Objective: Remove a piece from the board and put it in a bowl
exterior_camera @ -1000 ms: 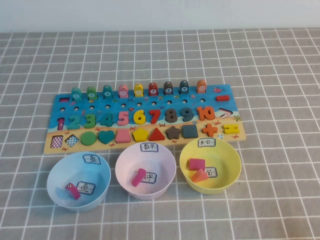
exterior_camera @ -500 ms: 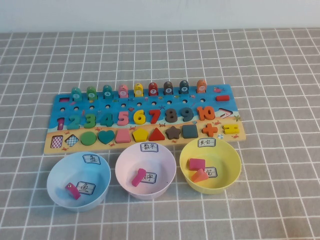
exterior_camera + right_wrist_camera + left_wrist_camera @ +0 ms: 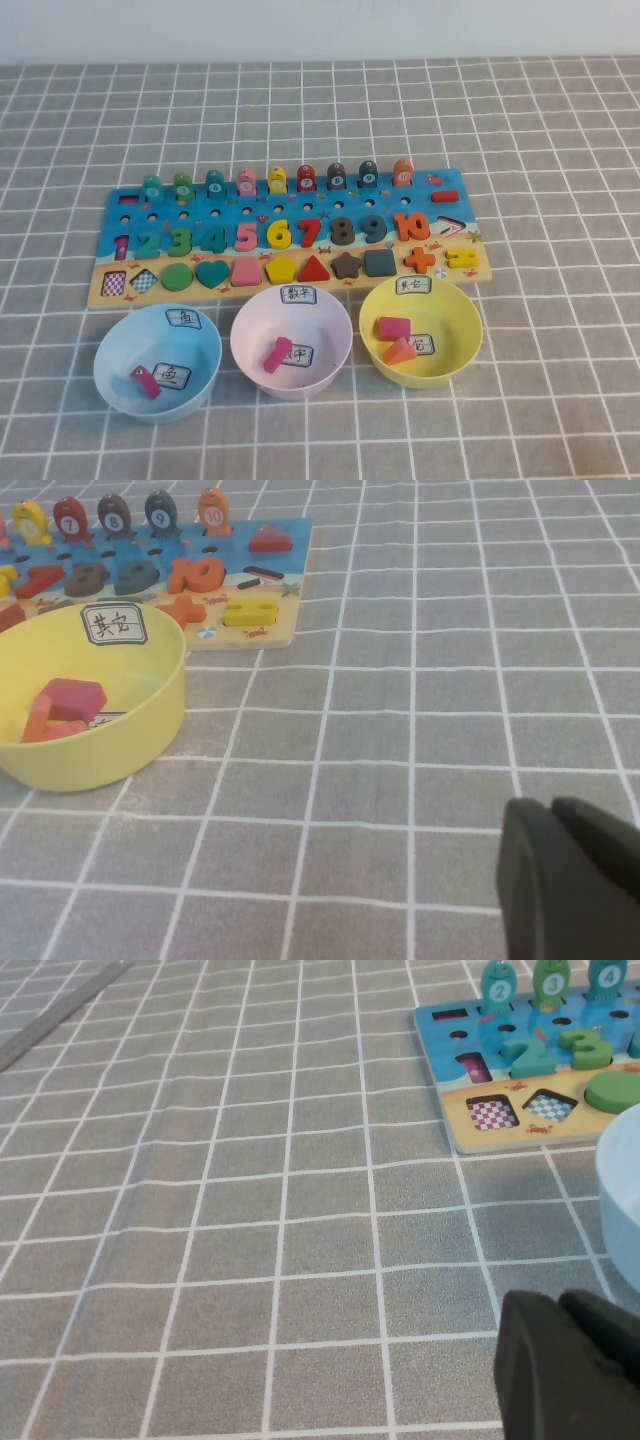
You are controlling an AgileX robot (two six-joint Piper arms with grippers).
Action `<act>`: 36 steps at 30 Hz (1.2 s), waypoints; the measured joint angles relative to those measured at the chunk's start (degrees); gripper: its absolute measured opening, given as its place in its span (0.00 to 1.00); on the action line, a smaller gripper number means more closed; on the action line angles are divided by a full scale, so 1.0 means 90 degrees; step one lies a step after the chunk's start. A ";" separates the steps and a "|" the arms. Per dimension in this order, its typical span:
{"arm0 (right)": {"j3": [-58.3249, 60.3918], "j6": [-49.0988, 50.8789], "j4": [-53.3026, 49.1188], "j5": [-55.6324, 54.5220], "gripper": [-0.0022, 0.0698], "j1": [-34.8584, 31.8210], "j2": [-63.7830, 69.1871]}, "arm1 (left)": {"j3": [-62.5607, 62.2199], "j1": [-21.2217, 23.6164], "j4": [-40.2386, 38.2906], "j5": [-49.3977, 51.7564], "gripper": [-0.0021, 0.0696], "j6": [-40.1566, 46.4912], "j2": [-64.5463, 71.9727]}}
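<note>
both arms parked off to sides, low over desk point(image 3: 560, 120): left gripper point(image 3: 572, 1365) near-left of board point(image 3: 130, 200), right gripper point(image 3: 575, 875) near-right of yellow bowl point(image 3: 470, 340), fingers pressed together on both. pieces like green heart point(image 3: 211, 272) sit on board just behind bowls, so short carry

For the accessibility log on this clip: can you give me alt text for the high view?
A blue number-and-shape puzzle board lies on a grey checked tablecloth, with a blue bowl, pink bowl and yellow bowl in front, each holding pieces. Neither the left gripper nor the right gripper appears here; both sit at the table's near edge.
</note>
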 joint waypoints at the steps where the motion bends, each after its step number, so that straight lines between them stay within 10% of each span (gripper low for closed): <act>1: 0.0000 0.0000 0.0000 0.0000 0.01 0.0000 0.0000 | 0.0000 0.0000 0.0000 0.0000 0.03 0.0000 0.0000; 25: 0.0000 0.0000 0.3402 -0.1872 0.01 0.0000 0.0000 | 0.0000 0.0000 0.0000 0.0000 0.03 0.0000 0.0000; 36: -0.1095 0.0000 0.3822 0.0117 0.01 0.0000 0.1501 | 0.0000 0.0000 0.0000 0.0000 0.03 0.0000 0.0000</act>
